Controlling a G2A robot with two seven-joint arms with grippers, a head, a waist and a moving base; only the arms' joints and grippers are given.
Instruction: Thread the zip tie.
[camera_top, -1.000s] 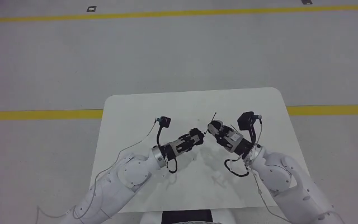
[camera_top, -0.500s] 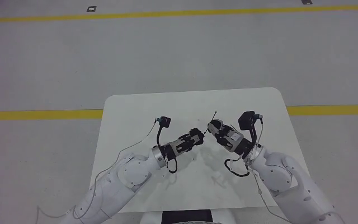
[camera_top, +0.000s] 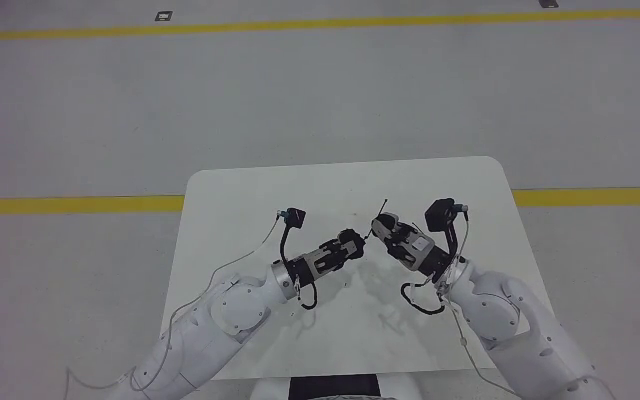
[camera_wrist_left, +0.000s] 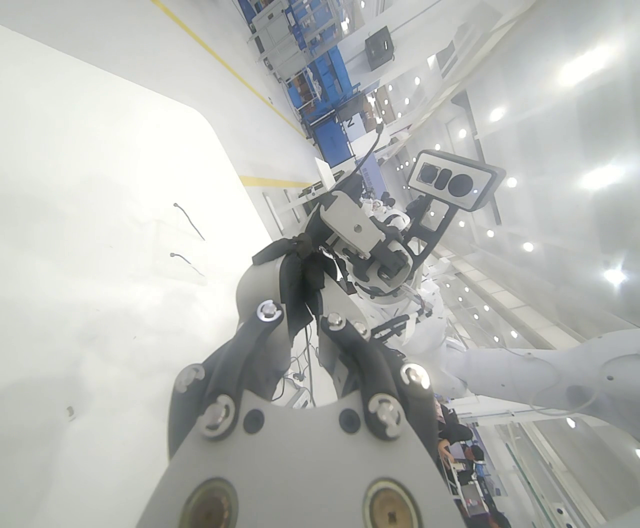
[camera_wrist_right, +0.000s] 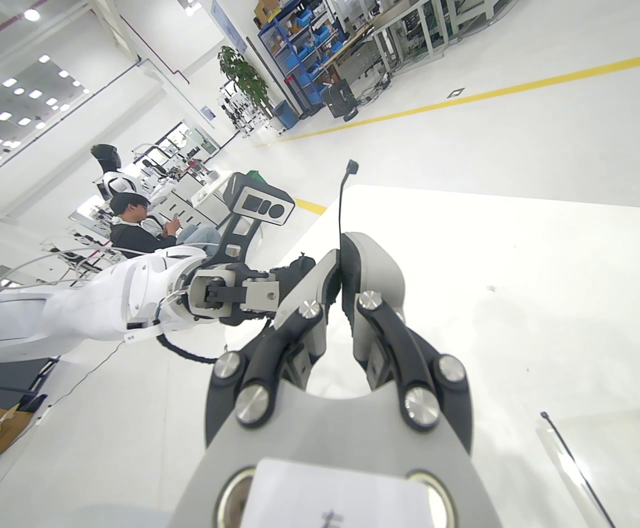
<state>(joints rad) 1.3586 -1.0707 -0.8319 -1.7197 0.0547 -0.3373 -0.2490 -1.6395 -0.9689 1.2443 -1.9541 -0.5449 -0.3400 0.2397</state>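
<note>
Two sets of jaws meet mid-frame above the counter (camera_top: 250, 200): the right jaws clamp the zip tie (camera_wrist_right: 342, 210), head upward; the left jaws are pinched together, on what is unclear. Slight misalignment could send the tail past the head's slot.

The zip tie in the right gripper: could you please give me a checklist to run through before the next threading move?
1. Right gripper clamped on the zip tie: ok, the strap is pinched between its pads.
2. Zip tie head free above that gripper: ok.
3. Left gripper brought up to the right gripper: ok, they meet above the table.
4. Zip tie's tail held by the left gripper: cannot tell, it is hidden.
5. Tail lined up with the head: cannot tell.
6. Spare zip ties lying away from both arms: ok.
</note>
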